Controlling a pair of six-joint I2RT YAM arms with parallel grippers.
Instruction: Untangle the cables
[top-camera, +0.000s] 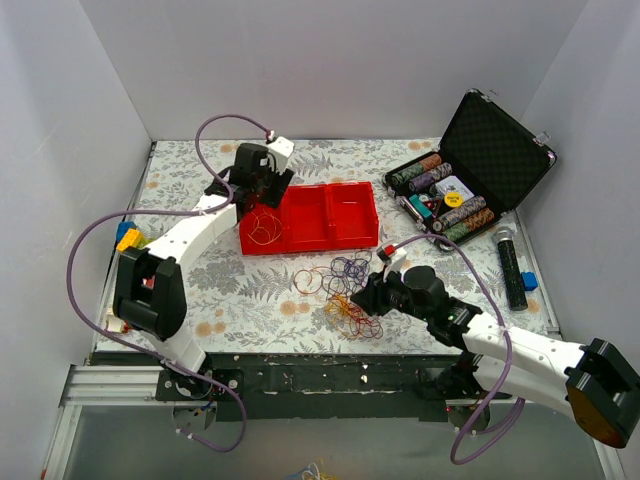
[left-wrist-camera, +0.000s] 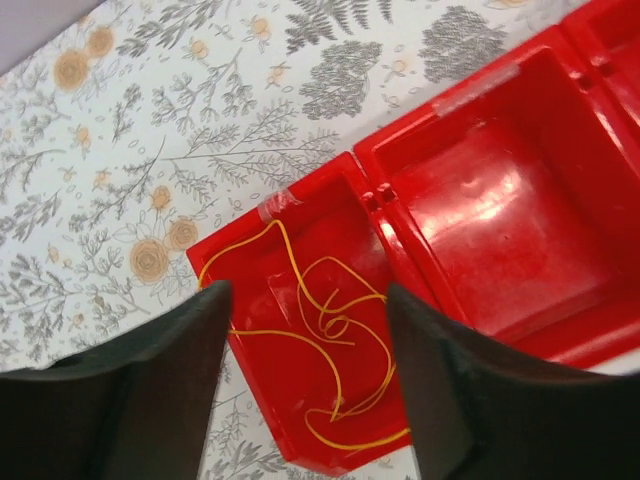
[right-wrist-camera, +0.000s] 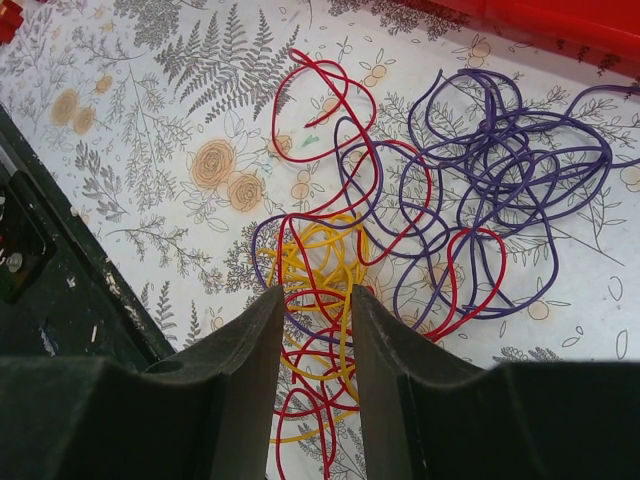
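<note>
The red tray (top-camera: 350, 212) is sitting on the flower-patterned bench (top-camera: 230, 290), and everything else is placed here by it. The left hand (left-wrist-camera: 305, 295) is hovering over the tray's left compartment, its two dark fingers (left-wrist-camera: 150, 390) spread wide and gripping nothing. Directly under that gap, a single yellow cable (left-wrist-camera: 335, 322) is lying in loose loops on the floor of that compartment, one loop running up toward the compartment's corner.

The remaining cables (top-camera: 345, 290) are lying on the bench just on the near side of the tray, below its right half and apart from its wall. In the right wrist view they are forming one tangle: purple loops (right-wrist-camera: 500, 170) are bunching on the side nearest the tray, red strands (right-wrist-camera: 330, 90) are crossing through them, and a yellow clump (right-wrist-camera: 320, 250) is sitting under the red on the side farthest from the tray.

The right hand (right-wrist-camera: 315, 295) is reaching into that far edge of the tangle. Its fingers (right-wrist-camera: 250, 380) are standing narrowly apart, and red and yellow strands are showing in the gap, which is wider than any strand.

To the right of the tray, an open black case (top-camera: 495, 150) is holding rows of poker chips. To the left of the tray, a few yellow and blue blocks (top-camera: 128, 237) are lying at the bench edge.
</note>
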